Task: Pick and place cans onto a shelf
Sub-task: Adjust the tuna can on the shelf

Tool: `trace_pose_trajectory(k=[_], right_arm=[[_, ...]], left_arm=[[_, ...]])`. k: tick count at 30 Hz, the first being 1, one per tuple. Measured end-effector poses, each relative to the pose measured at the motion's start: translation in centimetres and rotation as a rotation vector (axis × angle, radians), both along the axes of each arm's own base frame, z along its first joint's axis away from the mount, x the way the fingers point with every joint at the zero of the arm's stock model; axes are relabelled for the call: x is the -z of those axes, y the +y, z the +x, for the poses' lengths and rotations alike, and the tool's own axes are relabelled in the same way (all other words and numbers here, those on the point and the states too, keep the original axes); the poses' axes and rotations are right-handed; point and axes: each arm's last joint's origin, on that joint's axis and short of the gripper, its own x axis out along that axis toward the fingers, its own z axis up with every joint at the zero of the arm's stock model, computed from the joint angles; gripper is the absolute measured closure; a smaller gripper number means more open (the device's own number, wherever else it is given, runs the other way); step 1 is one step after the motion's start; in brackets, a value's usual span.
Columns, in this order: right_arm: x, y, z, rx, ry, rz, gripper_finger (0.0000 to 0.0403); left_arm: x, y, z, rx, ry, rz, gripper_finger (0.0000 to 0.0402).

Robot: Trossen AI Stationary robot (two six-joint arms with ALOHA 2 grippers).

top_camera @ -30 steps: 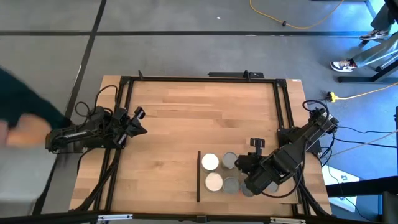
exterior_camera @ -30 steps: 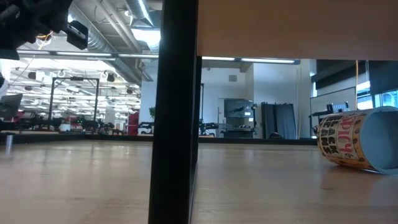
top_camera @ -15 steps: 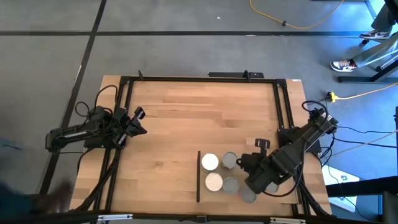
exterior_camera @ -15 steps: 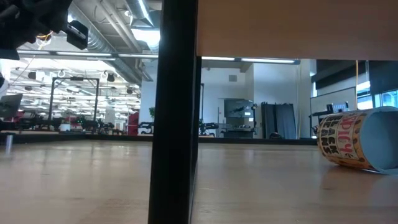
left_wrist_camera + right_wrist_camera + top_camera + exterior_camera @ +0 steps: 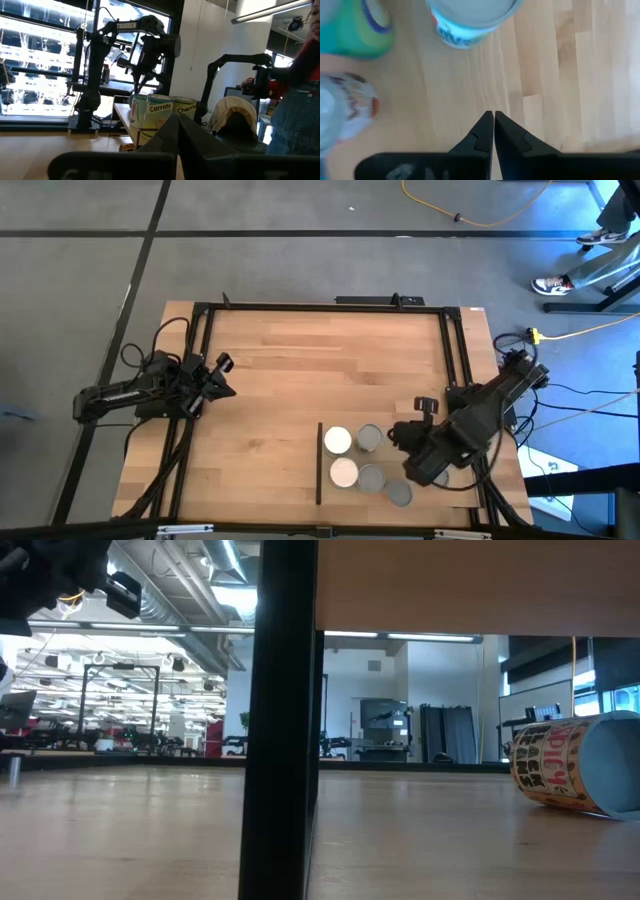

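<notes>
Right tool [image 5: 399,431]: empty, fingers pressed together, just right of the cans.
Cans [image 5: 370,478]: six upright in a cluster on the shelf [image 5: 455,498], near the bench's [image 5: 300,370] front-right edge.
Left tool [image 5: 224,363]: clenched, empty, at the left edge.
Room: bench centre and back bare.

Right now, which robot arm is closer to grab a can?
The right one. Its gripper, jaws shut, sits right beside the cans on the shelf. The left gripper waits across the table, far away.
</notes>
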Motion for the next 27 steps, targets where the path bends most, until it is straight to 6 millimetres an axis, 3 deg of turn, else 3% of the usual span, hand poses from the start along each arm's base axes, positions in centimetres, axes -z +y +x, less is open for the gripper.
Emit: trace_pose_trajectory(k=[7, 14, 23, 27], right_arm=[[-3.4, -1.1, -1.7, 0.028, -0.058, 0.16, 0.0384], [-3.6, -1.2, -2.0, 0.024, 0.036, 0.285, 0.0376], [-3.4, -0.6, -2.5, -0.002, 0.132, 0.38, 0.0304], [-3.3, 0.5, -3.5, -0.079, 0.18, 0.409, 0.0293]], left_arm=[[0.0, 0.0, 0.0, 0.0, 0.0, 0.0, 0.0401], [0.0, 0.0, 0.0, 0.0, 0.0, 0.0, 0.0401], [0.0, 0.0, 0.0, -0.001, 0.0, 0.0, 0.0401], [0.0, 0.0, 0.0, -0.002, 0.0, 0.0, 0.0401]])
